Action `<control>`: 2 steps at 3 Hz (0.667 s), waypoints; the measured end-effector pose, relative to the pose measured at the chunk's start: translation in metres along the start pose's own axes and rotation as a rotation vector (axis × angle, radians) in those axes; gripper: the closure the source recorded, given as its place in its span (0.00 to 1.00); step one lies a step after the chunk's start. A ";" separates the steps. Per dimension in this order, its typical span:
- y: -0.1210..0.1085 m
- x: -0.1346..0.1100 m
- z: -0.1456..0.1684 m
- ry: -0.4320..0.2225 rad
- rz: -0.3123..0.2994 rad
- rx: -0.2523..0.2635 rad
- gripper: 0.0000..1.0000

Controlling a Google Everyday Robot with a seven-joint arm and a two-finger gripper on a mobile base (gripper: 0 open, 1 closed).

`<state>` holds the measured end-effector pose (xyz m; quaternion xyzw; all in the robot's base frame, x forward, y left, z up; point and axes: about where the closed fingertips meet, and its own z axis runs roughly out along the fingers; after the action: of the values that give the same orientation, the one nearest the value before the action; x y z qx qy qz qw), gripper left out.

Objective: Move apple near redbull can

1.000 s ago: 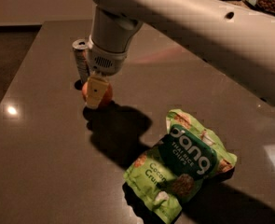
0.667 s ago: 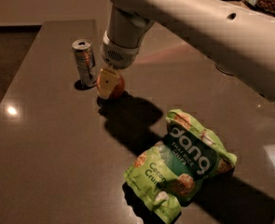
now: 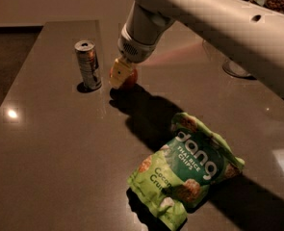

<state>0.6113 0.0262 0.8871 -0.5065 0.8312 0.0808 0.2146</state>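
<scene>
apple (image 3: 130, 80) just beside the can (image 3: 88, 64); pincer (image 3: 122, 74) at the apple, cannot tell its grip; seemingly only release left.

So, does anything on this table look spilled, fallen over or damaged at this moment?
Nothing stands out. The redbull can stands upright, the gripper holds the apple close beside it, not touching it, and the green chips bag lies flat, a little crumpled, on the table. No spill is visible.
</scene>
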 end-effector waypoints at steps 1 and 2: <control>-0.001 -0.009 -0.001 -0.033 0.006 0.007 1.00; 0.011 -0.015 0.004 -0.038 -0.027 -0.013 1.00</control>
<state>0.6089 0.0448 0.8894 -0.5175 0.8194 0.0930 0.2284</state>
